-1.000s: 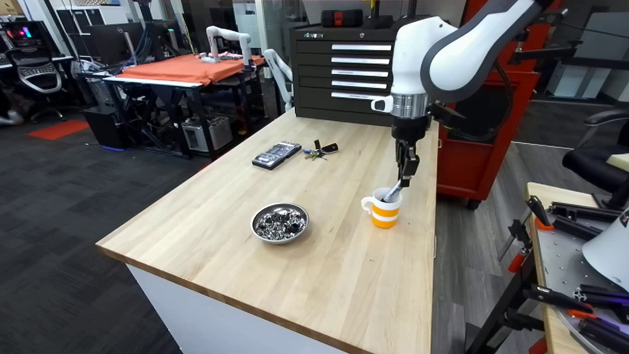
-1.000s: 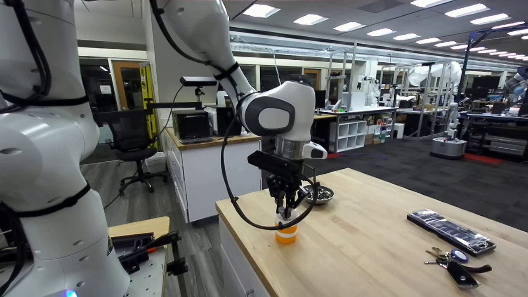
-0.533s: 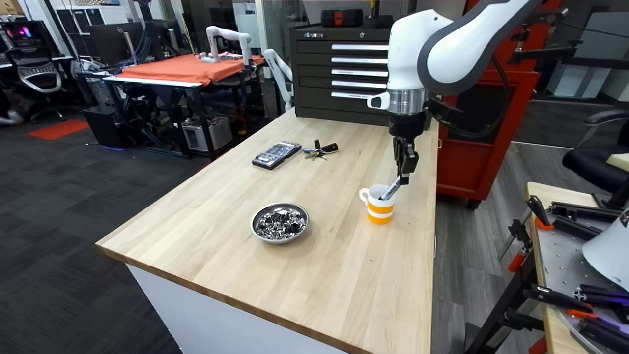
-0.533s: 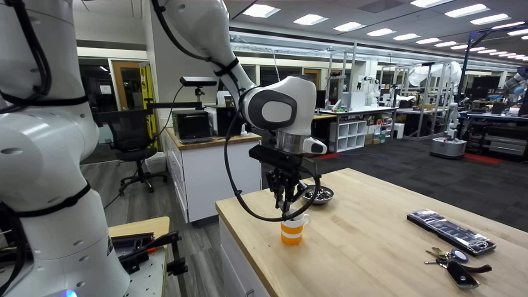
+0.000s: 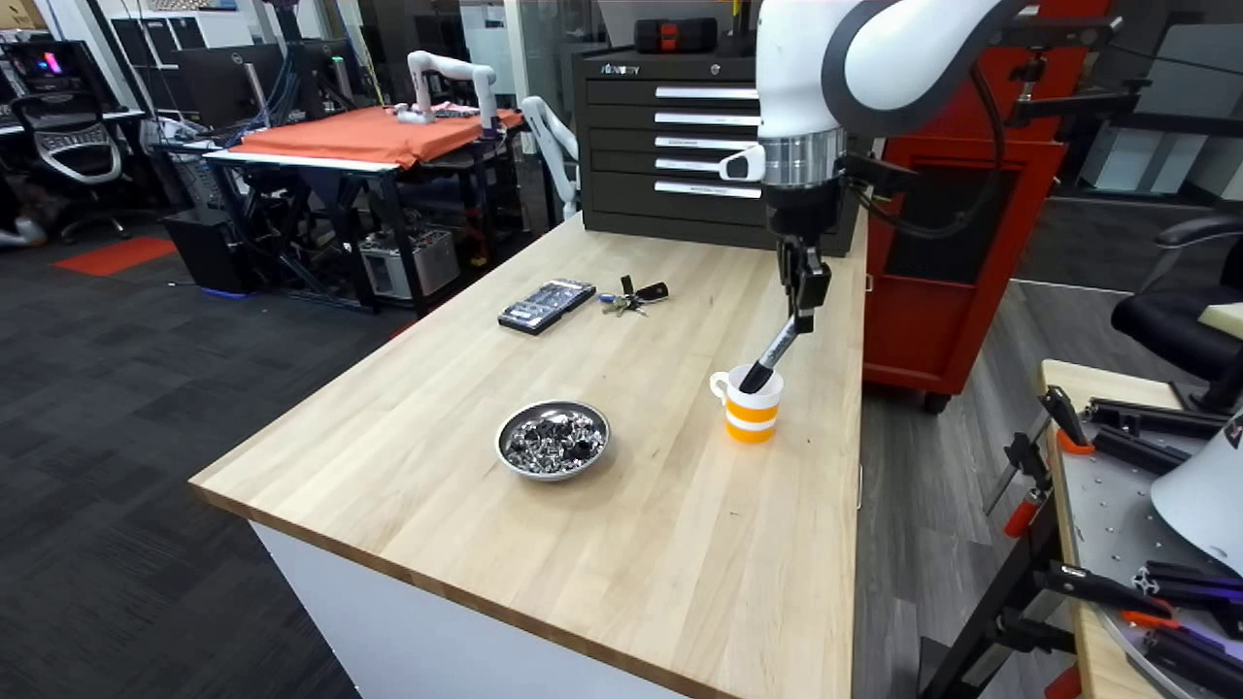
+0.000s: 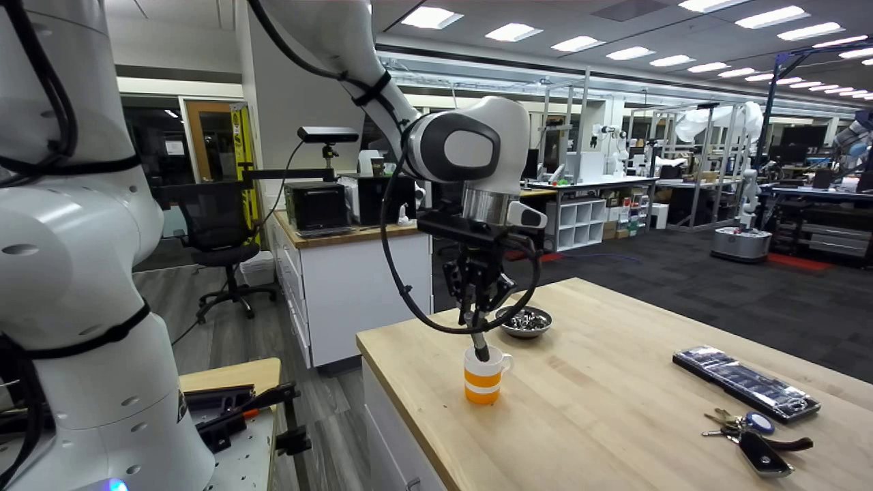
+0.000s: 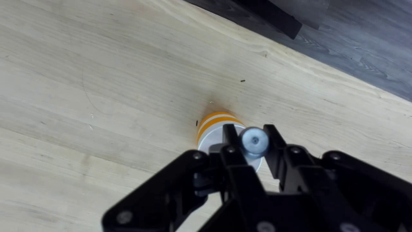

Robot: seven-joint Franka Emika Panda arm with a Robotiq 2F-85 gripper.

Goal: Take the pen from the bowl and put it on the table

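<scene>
Pinching one tilted pen (image 5: 779, 345) at the mouth of one mug (image 5: 752, 421) near the worktop's (image 5: 418, 427) robot-side edge, the claw (image 7: 251, 133) has room toward one metal dish (image 5: 552, 476).

Open table (image 5: 665, 427) between mug (image 5: 751, 423), dish (image 5: 556, 477); chest (image 5: 621, 146) blocks end.

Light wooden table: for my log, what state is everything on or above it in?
Orange-and-white striped mug: upright.
Silver black-tipped pen: tilted, tip inside mug.
Black two-finger gripper: closed on pen.
Round silver metal bowl: holding metallic bits.
Black clear-topped case: flat, seemingly shut.
Keys with black fob: lying splayed.
Black tool chest: drawers shut.
</scene>
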